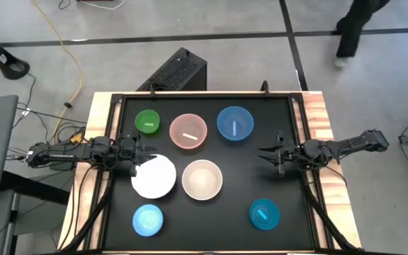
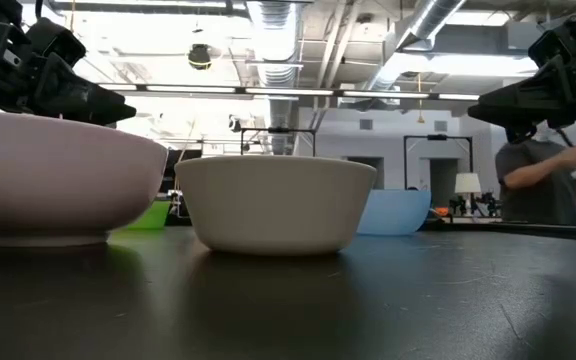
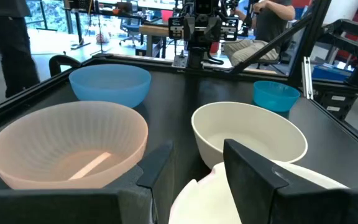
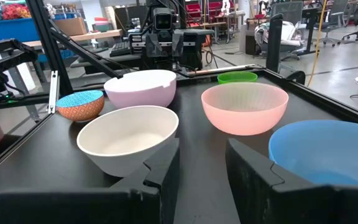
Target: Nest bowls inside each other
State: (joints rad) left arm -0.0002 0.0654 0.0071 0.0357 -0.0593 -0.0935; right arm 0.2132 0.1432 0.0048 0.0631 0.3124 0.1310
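Several round bowls sit upright on their bases on the black mat [image 1: 289, 127]. Along the far side are green [image 1: 147, 122], pink [image 1: 188, 131] and blue [image 1: 234, 123]. White [image 1: 154, 177] and cream [image 1: 202, 179] stand mid-table, and light blue [image 1: 147, 219] and teal [image 1: 264, 214] are near the front. My left gripper [image 1: 137, 152] [image 3: 197, 152] points level from the table's left, open, just over the white bowl's left rim [image 3: 210, 199]. My right gripper [image 1: 266, 152] [image 4: 202, 149] points level from the right, open, with bare mat below it.
A raised black frame [image 1: 119, 99] borders the mat, and wooden table edges [image 1: 321, 113] lie outside it. A black box [image 1: 179, 71] stands on the floor beyond the far edge. A person [image 2: 538, 180] stands in the room behind. There is bare mat between the cream and teal bowls.
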